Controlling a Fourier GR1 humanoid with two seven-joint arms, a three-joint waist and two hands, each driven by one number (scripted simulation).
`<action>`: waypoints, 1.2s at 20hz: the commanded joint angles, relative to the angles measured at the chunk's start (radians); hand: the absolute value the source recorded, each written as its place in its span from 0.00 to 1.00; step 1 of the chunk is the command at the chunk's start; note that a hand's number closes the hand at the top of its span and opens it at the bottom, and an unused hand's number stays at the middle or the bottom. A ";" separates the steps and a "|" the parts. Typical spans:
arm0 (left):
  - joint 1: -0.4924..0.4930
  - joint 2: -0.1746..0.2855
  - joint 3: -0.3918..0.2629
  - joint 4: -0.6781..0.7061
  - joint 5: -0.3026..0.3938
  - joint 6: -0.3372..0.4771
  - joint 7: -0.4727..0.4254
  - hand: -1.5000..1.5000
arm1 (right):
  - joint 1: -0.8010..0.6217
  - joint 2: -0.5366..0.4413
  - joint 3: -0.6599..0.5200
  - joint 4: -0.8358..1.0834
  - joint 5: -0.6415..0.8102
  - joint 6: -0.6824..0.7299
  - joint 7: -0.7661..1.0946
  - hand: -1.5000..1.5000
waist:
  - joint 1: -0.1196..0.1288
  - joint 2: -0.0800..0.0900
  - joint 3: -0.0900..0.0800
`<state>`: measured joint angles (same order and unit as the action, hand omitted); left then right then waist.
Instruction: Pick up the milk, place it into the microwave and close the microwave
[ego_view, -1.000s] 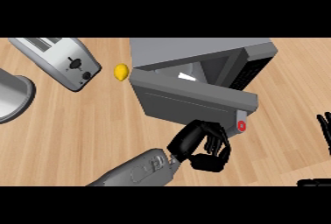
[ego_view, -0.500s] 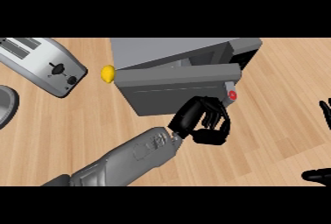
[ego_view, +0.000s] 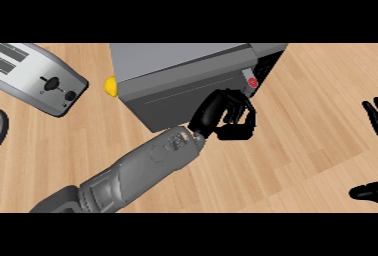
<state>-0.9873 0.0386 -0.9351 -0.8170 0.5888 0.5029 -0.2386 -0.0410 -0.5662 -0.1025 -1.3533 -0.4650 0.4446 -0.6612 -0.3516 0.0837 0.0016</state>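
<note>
The grey microwave stands at the top middle of the counter, its door swung almost flush with the body; a narrow dark gap shows at the right end by the red button. My left hand rests against the door's lower right part with its fingers curled and nothing held. No milk shows anywhere in view. Only the fingers of my right hand show at the right edge, straight and resting.
A silver toaster lies at the upper left. A small yellow thing sits against the microwave's left side. A dark curved rim shows at the left edge. Bare wooden counter spreads to the right and front.
The microwave door has swung from partly open to nearly shut, with my left hand moving up and right along with it. The right hand stays at the edge.
</note>
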 joint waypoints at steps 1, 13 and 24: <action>-0.083 -0.037 0.017 0.006 0.029 0.001 -0.011 1.00 | -0.027 -0.014 0.019 -0.013 -0.020 0.069 -0.005 0.00 | -0.028 0.002 0.001; -0.119 -0.036 0.011 0.034 0.085 0.053 -0.023 1.00 | -0.092 -0.067 0.111 -0.103 -0.030 0.175 0.071 1.00 | -0.057 0.005 0.001; -0.150 -0.036 0.004 0.065 0.125 0.067 -0.031 1.00 | -0.149 -0.114 0.221 -0.282 -0.022 0.257 0.121 1.00 | -0.083 0.002 0.004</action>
<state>-1.0503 0.0551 -0.9495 -0.7751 0.7035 0.5786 -0.2678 -0.1785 -0.6745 0.0890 -1.6005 -0.4854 0.6235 -0.5008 -0.4115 0.0820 0.0036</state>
